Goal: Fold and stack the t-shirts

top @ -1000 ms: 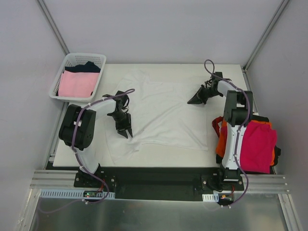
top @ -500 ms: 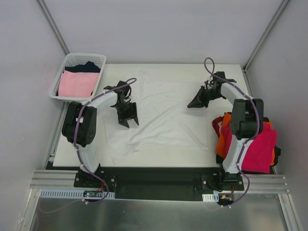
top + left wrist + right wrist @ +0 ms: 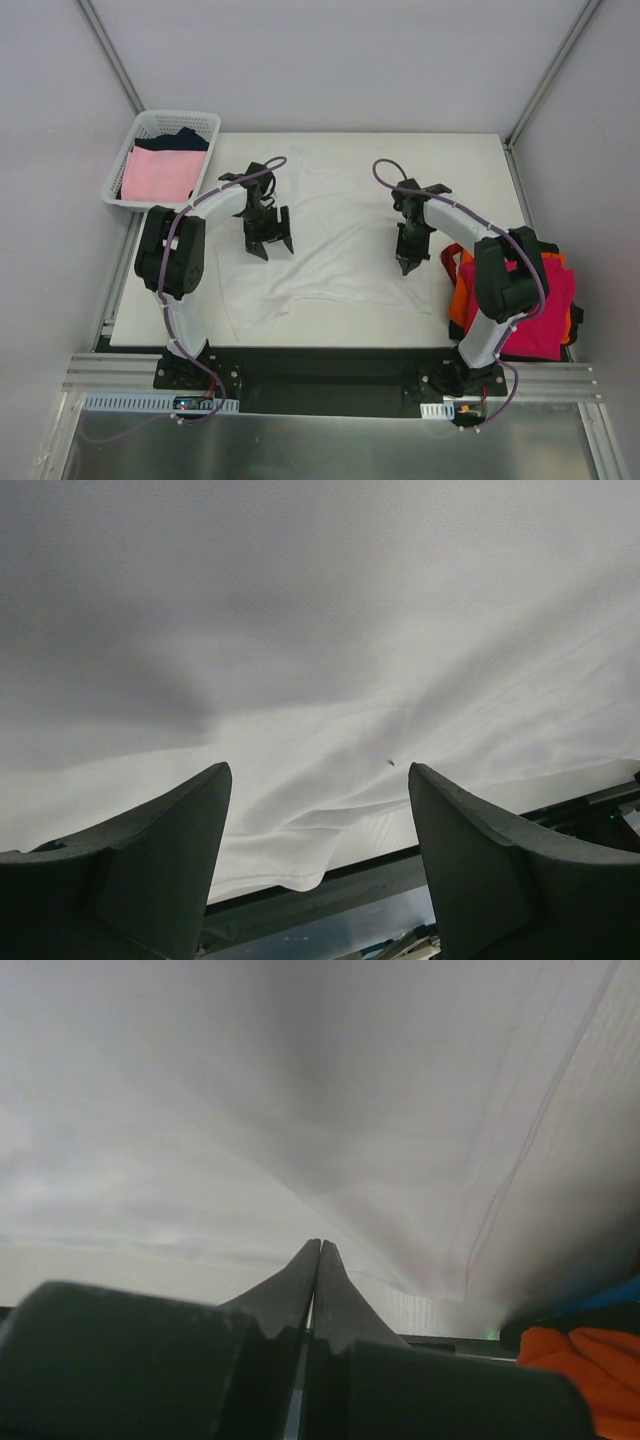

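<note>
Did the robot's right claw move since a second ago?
Yes. The right gripper has come away from the table's far edge, toward the robot's own base, and now sits over the white shirt.

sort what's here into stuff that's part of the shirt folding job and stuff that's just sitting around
Part of the job: white t-shirt spread on the table; pink t-shirt and dark t-shirt in the basket; magenta t-shirt lying on the orange t-shirt, right side.
Just lying about: nothing.
</note>
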Motion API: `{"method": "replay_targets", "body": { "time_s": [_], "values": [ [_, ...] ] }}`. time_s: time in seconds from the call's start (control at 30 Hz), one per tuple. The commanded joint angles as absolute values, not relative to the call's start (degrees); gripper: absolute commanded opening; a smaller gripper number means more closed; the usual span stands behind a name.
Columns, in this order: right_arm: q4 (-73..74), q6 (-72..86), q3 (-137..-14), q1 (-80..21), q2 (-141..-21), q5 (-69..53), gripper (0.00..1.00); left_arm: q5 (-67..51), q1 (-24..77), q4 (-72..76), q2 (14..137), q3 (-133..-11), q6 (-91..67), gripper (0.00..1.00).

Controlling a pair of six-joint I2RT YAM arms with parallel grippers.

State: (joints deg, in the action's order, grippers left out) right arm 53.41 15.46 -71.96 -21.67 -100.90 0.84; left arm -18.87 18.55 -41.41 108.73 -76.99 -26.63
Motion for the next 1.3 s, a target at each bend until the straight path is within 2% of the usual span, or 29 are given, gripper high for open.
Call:
{"method": "replay_targets", "body": {
  "time_s": [0.0,0.4,1.27],
  "values": [
    [55.3,19.2,-69.3,-24.2,-99.8,5.7,0.01,-17.9,18.5,-43.2,108.2,-77.4,-25.0,0.72],
    [50.5,22.0,-63.4,-30.3,-101.1,3.7,0.01,-17.1,18.3,-43.1,107.1,-73.8,-23.2,0.72],
    [50.4,22.0,-51.6,-31.8,-97.3,5.4,0.01,-16.8,17.2,-43.0,104.4,-69.2,-22.9,0.72]
  ]
}}
